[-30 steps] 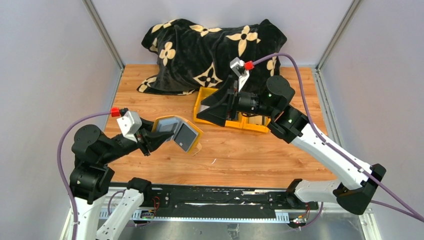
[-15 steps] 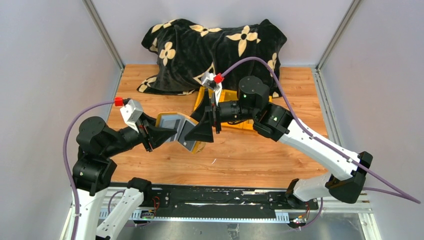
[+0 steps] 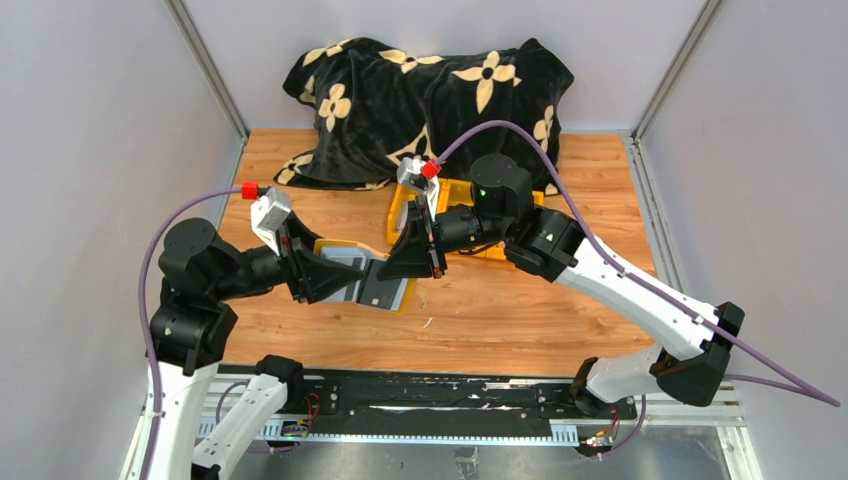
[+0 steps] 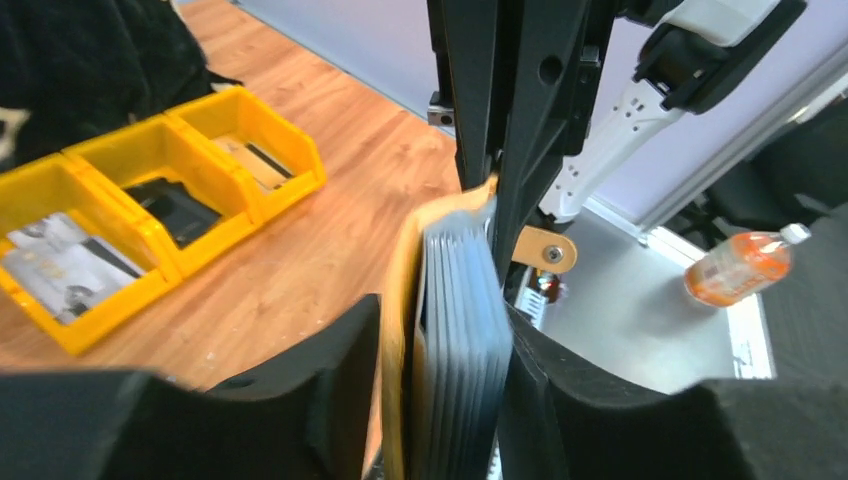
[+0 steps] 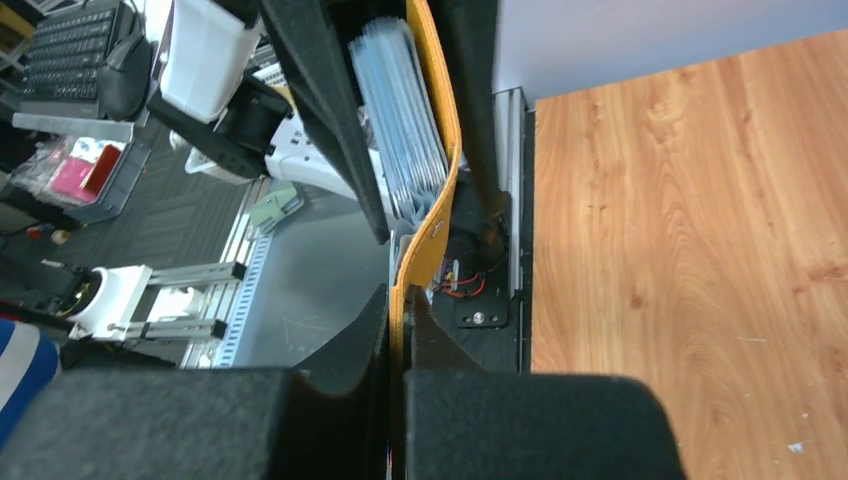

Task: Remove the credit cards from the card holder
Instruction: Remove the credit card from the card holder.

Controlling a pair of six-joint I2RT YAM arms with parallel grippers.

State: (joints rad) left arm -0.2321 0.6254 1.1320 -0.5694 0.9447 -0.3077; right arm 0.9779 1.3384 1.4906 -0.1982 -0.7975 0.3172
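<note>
Mustard-yellow and grey, the holder (image 3: pixel 372 284) is held open over the wooden counter (image 3: pixel 560 310), at about 9 o'clock from the counter's centre, gripped by the right end effector only. The left end effector (image 3: pixel 340 280), entering from 9 o'clock, is opening around the holder's body: in the left wrist view its fingers (image 4: pixel 300 390) stand loosely on either side of the stacked blue-grey pocket leaves (image 4: pixel 455 340). The right end effector (image 3: pixel 408 268), reaching in from 2 o'clock, is pressed together on the yellow flap (image 5: pixel 432 232), which in the right wrist view runs down into the slit between its pads. Cards cannot be told apart from the leaves. Yellow bins (image 3: pixel 505 250) sit on the counter at 1 o'clock from the holder, partly hidden by the right arm. A black flower-patterned blanket (image 3: pixel 430 90) lies at the 12 o'clock edge.
</note>
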